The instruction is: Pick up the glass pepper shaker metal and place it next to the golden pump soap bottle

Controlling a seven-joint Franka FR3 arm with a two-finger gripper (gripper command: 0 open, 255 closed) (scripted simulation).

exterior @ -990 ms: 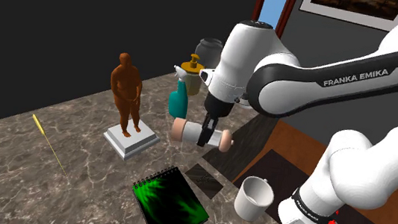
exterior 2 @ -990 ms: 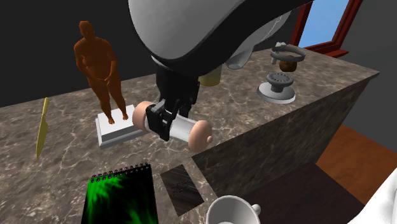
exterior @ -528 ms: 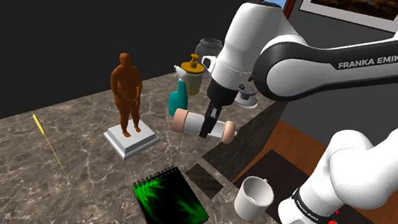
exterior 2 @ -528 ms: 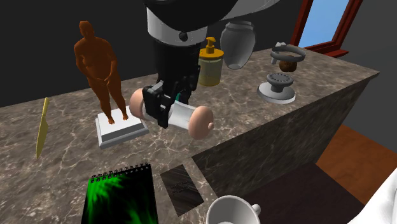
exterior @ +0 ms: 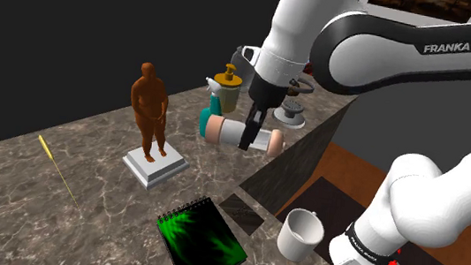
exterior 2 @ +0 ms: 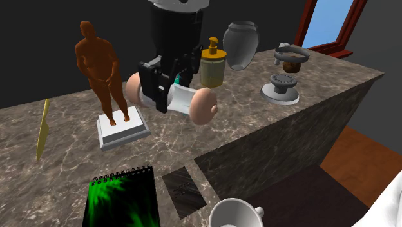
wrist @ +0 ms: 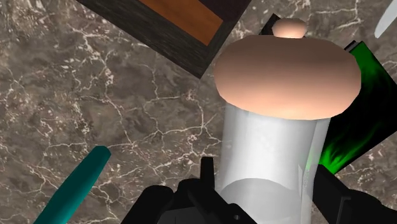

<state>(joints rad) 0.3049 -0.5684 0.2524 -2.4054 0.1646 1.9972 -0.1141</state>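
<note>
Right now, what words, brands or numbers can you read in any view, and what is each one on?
"FRANKA EMIKA": white letters on the dark band of the arm, in the shoulder view.
No lettering shows on the shaker, the soap bottle or the green notebook.
The dark card beside the notebook carries nothing legible.

**Q:** From where does the shoulder view look?
**A:** From high beside the stand (exterior: 370, 260), down and leftward over the marble table (exterior: 6, 194).

**Q:** And the second exterior view?
**A:** It faces nearly the same way but sits nearer and lower, above the white mug (exterior 2: 235, 216). Both views share the brown figurine (exterior: 150, 110), the green notebook (exterior: 201, 239) and the mug.

**Q:** The wrist view?
**A:** It looks steeply down along the jaws onto the table. The pepper shaker (wrist: 273, 127) clasped there is just before the lens, with the notebook beyond it.
</note>
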